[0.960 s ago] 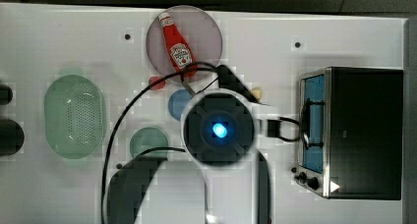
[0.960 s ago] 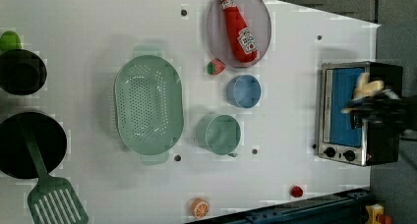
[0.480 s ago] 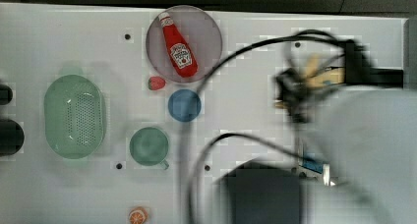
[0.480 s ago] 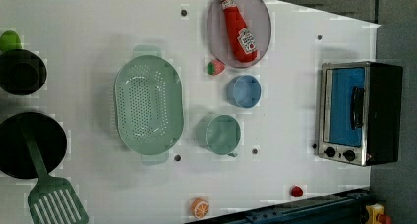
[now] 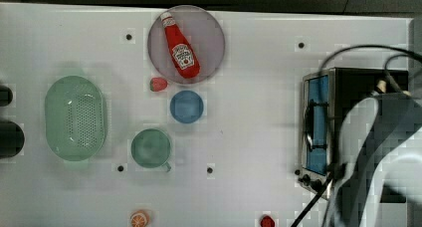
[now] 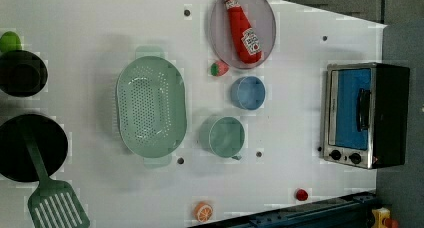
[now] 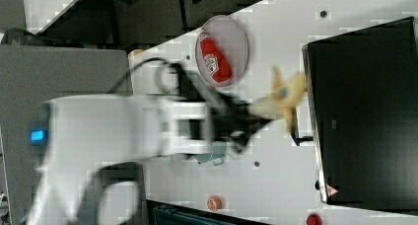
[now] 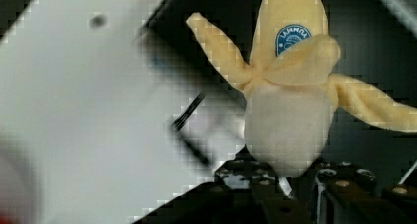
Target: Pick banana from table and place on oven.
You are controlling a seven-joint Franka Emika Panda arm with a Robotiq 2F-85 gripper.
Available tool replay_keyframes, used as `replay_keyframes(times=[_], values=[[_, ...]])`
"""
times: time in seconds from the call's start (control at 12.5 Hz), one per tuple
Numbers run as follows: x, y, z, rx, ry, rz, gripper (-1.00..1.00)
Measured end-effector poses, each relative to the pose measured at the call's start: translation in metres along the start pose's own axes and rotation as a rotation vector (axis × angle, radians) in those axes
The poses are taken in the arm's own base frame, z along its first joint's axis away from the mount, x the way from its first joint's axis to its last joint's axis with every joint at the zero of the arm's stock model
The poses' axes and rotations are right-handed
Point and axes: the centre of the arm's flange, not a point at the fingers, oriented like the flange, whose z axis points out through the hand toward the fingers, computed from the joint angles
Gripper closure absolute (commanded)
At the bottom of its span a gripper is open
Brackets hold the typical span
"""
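The tool (image 7: 254, 117) grips the peeled banana (image 7: 282, 100) above the oven (image 7: 365, 111)

I can make out little lettering. On the banana (image 8: 287, 111), near the upper right of the wrist view, sits a round blue sticker with pale letters along its arc, too blurred for me to read. The ketchup bottle (image 5: 180, 49), at the upper middle of the top view, carries a white label with illegible print. A small red and white warning triangle marks the oven (image 7: 365, 111) at the right view's lower right.
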Motion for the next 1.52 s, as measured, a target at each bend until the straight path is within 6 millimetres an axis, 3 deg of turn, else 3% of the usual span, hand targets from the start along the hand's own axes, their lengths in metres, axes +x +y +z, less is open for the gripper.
replay_keyframes(times=[0.16,0.32,0.48,0.64,0.88,1.12,1.28,1.52], values=[[0.029,0.036,0.051,-0.089,0.007,-0.055,0.58],[0.033,0.056,0.087,-0.117,-0.052,-0.111,0.49],[0.033,0.054,0.102,-0.124,-0.088,-0.158,0.07],[0.031,0.046,0.099,-0.104,-0.091,-0.167,-0.38],[0.031,0.037,0.085,-0.07,-0.049,-0.189,-1.0],[0.028,0.041,0.06,-0.053,-0.014,-0.209,-1.0],[0.008,0.034,0.015,-0.008,-0.013,-0.247,-1.0],[-0.042,0.007,-0.079,0.06,0.001,-0.275,-1.0]])
